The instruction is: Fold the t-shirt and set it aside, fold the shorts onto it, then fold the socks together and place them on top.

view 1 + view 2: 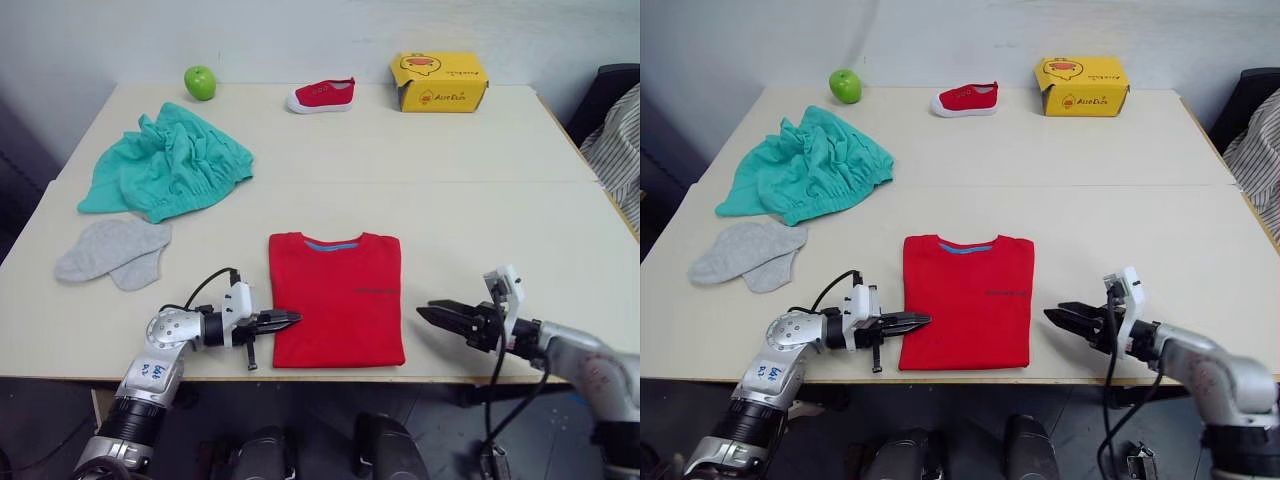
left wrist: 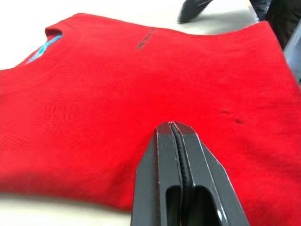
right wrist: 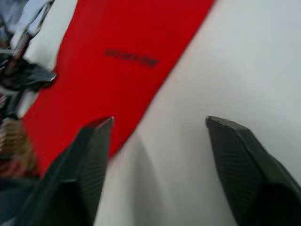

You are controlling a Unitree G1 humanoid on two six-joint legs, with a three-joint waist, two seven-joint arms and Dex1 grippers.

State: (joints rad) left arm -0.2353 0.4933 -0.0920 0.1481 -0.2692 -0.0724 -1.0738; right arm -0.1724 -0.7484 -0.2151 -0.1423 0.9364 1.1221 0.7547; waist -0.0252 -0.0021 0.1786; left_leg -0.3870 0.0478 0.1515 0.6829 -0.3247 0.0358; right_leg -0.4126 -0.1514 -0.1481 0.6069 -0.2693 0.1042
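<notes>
We see the t-shirt (image 1: 337,298) folded at the tabletop's (image 1: 480,200) six o'clock; left gripper (image 1: 285,320) jaws closed at its edge, seemingly empty, right gripper (image 1: 432,314) open beside it. A one-sided drag could unfold it.

Left arm low at 7 o'clock, forearm angled in, left gripper (image 1: 288,319) pointing toward 3 o'clock, jaws pressed flat together, nothing visibly pinched between them. Right arm at 5 o'clock, elbow out, right gripper (image 1: 428,312) pointing toward 9 o'clock, jaws spread wide apart, empty. Both wrists level, tips facing each other, well apart.
</notes>
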